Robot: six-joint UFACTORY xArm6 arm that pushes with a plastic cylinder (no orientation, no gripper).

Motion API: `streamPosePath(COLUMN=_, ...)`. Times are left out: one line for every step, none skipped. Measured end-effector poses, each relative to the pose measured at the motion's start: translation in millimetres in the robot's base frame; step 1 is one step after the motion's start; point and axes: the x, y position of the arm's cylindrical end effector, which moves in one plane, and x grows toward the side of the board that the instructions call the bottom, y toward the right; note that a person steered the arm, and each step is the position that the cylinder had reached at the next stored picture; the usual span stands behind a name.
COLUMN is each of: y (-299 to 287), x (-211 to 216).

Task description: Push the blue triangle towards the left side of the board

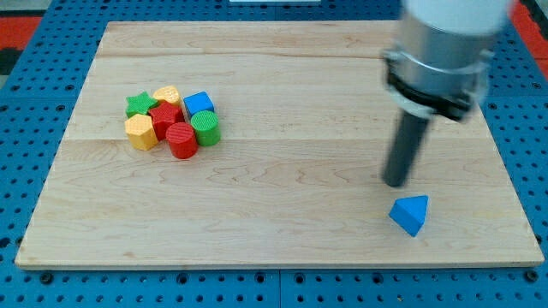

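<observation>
Blue triangle (410,214) sits just beside my tip (396,183), at its 5 o'clock. No claw here; worktop (282,214) stretches left toward 9.

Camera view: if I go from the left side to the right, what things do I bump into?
Yellow block → red cylinder → green cylinder → my tip → blue triangle.

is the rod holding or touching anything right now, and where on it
Nothing is held. My tip stands just above and to the view's left of the blue triangle, with a small gap between them, so no contact shows.
</observation>
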Motion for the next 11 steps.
streamPosePath(y=37.9, x=13.2)
streamPosePath(y=27.5, x=15.6)
streamPosePath(y=64.5, x=34.4)
streamPosePath(y=78.5, x=49.9)
streamPosePath(y=24.4, x=50.0)
streamPosePath(y=-32.2, x=41.9)
streamPosePath(y=-85.9, x=17.7)
streamPosePath(y=-135.5, x=-5.6)
streamPosePath(y=-145.5, x=-21.2)
streamPosePath(y=-133.2, x=-28.5)
streamPosePath(y=-131.9, x=-44.3)
